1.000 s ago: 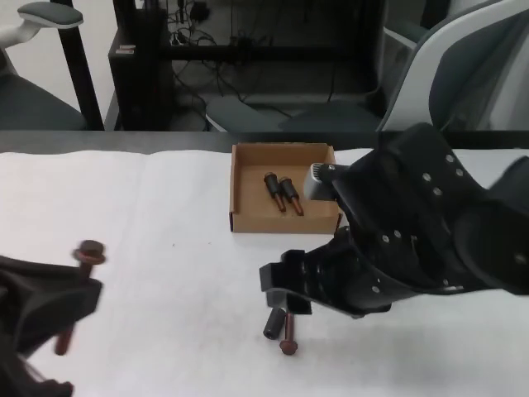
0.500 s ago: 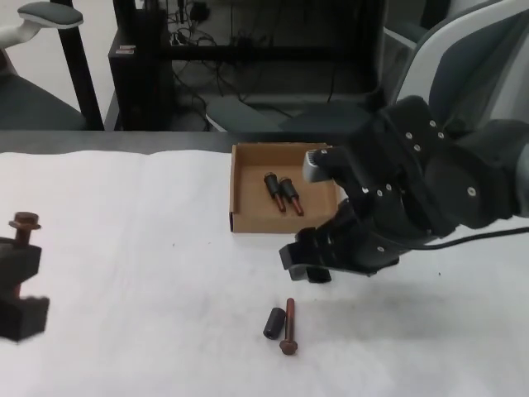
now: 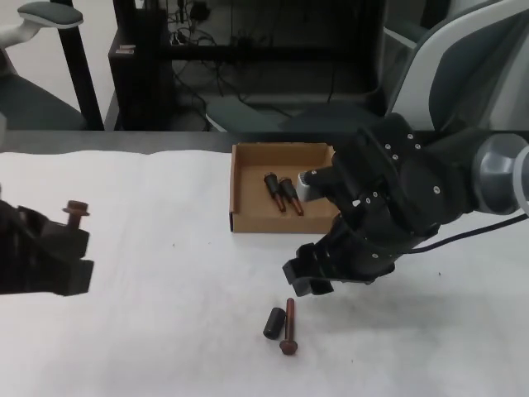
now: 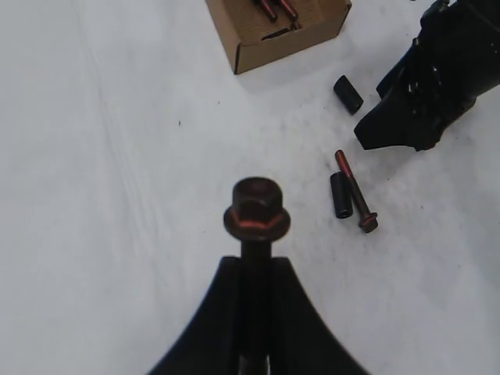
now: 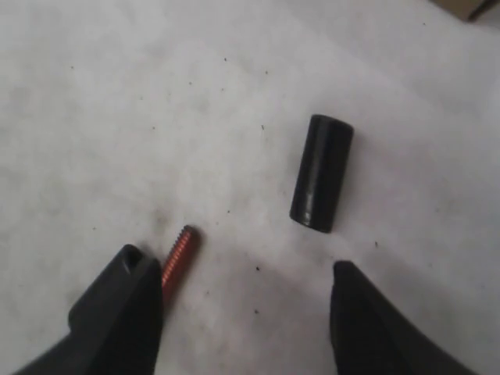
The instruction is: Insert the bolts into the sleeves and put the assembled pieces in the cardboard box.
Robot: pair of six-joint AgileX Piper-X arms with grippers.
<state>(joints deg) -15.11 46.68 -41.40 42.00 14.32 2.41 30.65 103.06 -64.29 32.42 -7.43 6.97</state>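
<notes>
My left gripper (image 4: 255,277) is shut on a rusty hex-head bolt (image 4: 256,211), head up, over the white cloth at the bench's left (image 3: 77,208). A second bolt (image 3: 288,324) lies flat near the front, with a black sleeve (image 3: 274,322) touching its side. Another black sleeve (image 5: 322,173) lies on the cloth just ahead of my open right gripper (image 5: 246,312), which hovers low over it; the lying bolt's threaded tip (image 5: 178,250) shows by one finger. The cardboard box (image 3: 234,186) behind holds two assembled pieces (image 3: 281,193).
A white cloth (image 3: 165,273) covers the bench. The right arm's dark bulk (image 3: 405,207) stands just right of the box and overlaps its near right corner. Chairs and a dark frame stand beyond the far edge.
The left gripper has moved across and slightly down with its bolt. The right arm drew back off the loose bolt and sleeve, then settled low beside them.
</notes>
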